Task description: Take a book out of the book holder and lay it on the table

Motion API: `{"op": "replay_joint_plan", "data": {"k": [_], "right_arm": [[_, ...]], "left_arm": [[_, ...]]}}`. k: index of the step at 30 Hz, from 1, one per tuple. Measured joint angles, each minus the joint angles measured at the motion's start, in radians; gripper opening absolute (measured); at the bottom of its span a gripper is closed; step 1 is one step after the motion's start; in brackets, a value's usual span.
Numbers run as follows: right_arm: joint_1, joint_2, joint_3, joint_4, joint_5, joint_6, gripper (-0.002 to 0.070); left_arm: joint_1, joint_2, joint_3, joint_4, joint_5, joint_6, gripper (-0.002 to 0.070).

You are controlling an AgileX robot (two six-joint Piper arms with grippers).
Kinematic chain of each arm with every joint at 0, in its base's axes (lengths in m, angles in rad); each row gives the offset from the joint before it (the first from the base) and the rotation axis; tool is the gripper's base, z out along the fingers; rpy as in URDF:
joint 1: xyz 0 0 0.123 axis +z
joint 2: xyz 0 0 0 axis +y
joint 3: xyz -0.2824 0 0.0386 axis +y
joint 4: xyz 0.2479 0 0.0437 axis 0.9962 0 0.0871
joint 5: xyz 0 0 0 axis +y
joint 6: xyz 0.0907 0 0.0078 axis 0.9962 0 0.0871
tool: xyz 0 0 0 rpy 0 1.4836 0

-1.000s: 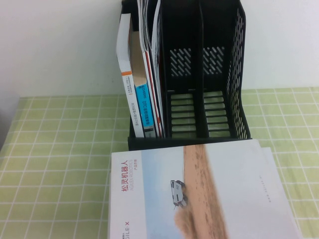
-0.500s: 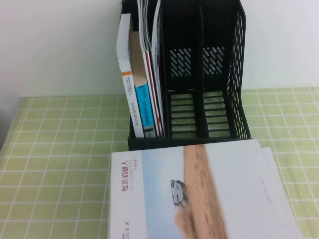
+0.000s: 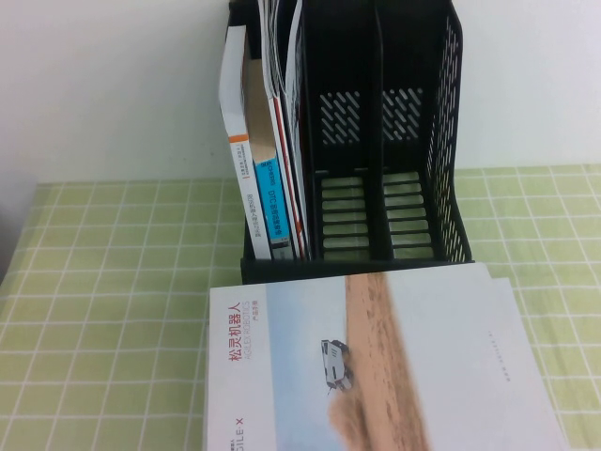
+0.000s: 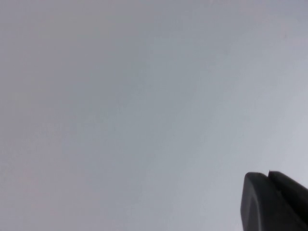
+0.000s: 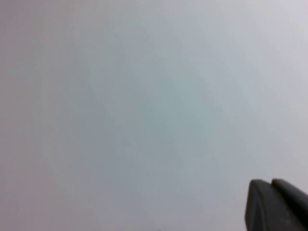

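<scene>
Books wait in the rack's left slot; both arms out of the scene

The book (image 3: 293, 113) stands upright in the book holder (image 3: 413, 141); a pale book (image 3: 376, 366) covers the near desk (image 3: 103, 310); left gripper (image 4: 272, 202) and right gripper (image 5: 275, 204) face blank wall, fingers closed, empty.

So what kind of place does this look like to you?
Probably a desk-style test bench: a black book holder with books against a plain wall, a pale book flat on the green grid table. Both grippers face blank wall.
</scene>
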Motion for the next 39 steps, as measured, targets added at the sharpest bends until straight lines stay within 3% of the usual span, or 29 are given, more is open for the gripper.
{"op": "replay_joint_plan", "data": {"k": [4,9,14,21,26,31,35,39], "right_arm": [[0.000,0.179,-0.098,-0.010,0.241,-0.080,-0.0002],[0.000,0.284,-0.109,0.011,0.315,-0.269,-0.0002],[0.016,0.286,-0.110,0.212,0.338,-0.297,-0.0002],[0.145,0.365,-0.104,0.411,0.404,-0.457,-0.0002],[0.216,0.477,-0.104,0.689,0.457,-0.842,-0.0002],[0.254,0.642,-0.108,1.167,0.587,-1.476,-0.0002],[0.260,0.768,-0.118,1.439,0.635,-1.737,-0.0002],[0.260,0.859,-0.149,1.509,0.602,-1.868,-0.0002]], "left_arm": [[0.000,0.163,-0.146,0.046,0.272,0.005,-0.0003],[0.000,0.353,-0.195,0.078,0.484,0.107,-0.0003],[0.000,0.468,-0.197,0.050,0.502,0.152,-0.0003],[0.000,0.581,-0.206,-0.186,0.422,0.190,-0.0003],[-0.033,0.682,-0.269,-0.225,0.447,0.364,-0.0003],[-0.164,0.848,-0.406,-0.244,0.483,0.637,-0.0003],[-0.253,0.982,-0.542,-0.250,0.546,0.808,-0.0003],[-0.280,1.124,-0.675,-0.276,0.596,0.922,-0.0003]]}}
